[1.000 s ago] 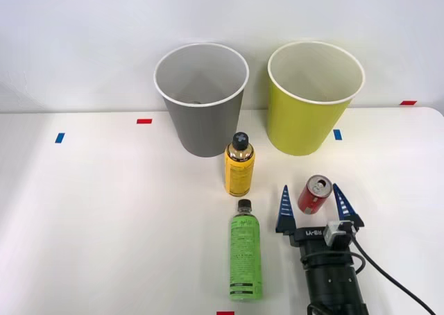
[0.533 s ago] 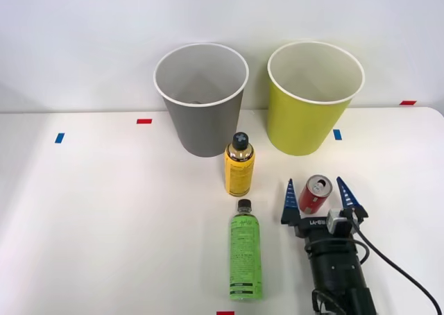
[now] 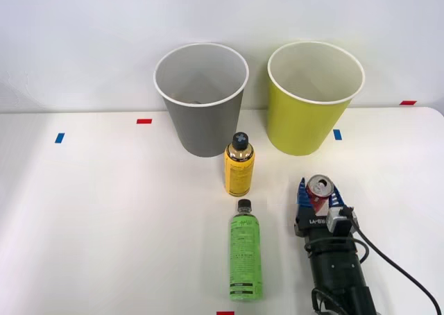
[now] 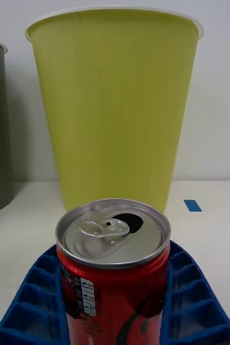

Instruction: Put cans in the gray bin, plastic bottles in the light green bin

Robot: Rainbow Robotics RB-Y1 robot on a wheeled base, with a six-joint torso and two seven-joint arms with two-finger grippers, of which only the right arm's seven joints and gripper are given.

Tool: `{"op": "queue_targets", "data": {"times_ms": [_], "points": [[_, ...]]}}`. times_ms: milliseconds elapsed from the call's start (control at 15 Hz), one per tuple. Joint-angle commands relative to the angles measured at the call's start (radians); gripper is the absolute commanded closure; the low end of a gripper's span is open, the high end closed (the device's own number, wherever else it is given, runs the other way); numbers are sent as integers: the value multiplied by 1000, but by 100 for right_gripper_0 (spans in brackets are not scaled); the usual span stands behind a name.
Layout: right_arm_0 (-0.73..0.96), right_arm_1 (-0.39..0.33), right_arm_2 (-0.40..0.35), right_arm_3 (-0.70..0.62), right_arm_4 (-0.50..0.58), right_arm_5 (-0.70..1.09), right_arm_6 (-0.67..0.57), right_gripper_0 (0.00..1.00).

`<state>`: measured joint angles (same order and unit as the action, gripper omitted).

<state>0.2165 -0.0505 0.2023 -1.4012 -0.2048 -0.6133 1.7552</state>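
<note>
Can: the red can (image 3: 319,193) is seen upright on the table (image 3: 104,211), in front of the green bin (image 3: 312,100) and right of the green bottle (image 3: 245,256); its tab is pulled, so it is judged empty.
Handling: a light, thin-walled can is expected to dent under a hard squeeze; its smooth round wall may slip. It is best held at mid-body, across its width, kept upright.
Fingers: the gripper (image 3: 318,205) is seen closed in on the can, a blue ribbed finger (image 4: 34,302) pressed against each side, high on the body. The can is not yet lifted off the table.
Arm: the right arm (image 3: 336,273) is laid low and nearly level along the table from the near edge, the wrist pointed toward the bins.
Bins: the gray bin (image 3: 201,100) stands at the back, left of the green bin; both are upright.
Other: a yellow bottle (image 3: 239,166) stands before the gray bin.
Next: a lift and a carry left to the gray bin are judged to be needed.
</note>
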Motion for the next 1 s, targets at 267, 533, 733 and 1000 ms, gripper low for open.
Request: {"op": "queue_targets", "data": {"times_ms": [267,533,733,1000], "points": [[37,-17,-1,-56,50,1,-22,87],[211,-45,16,-409,111,308,-43,89],[313,-83,62,-664,96,517,-65,90],[316,-94,89,-754,74,532,-89,93]]}}
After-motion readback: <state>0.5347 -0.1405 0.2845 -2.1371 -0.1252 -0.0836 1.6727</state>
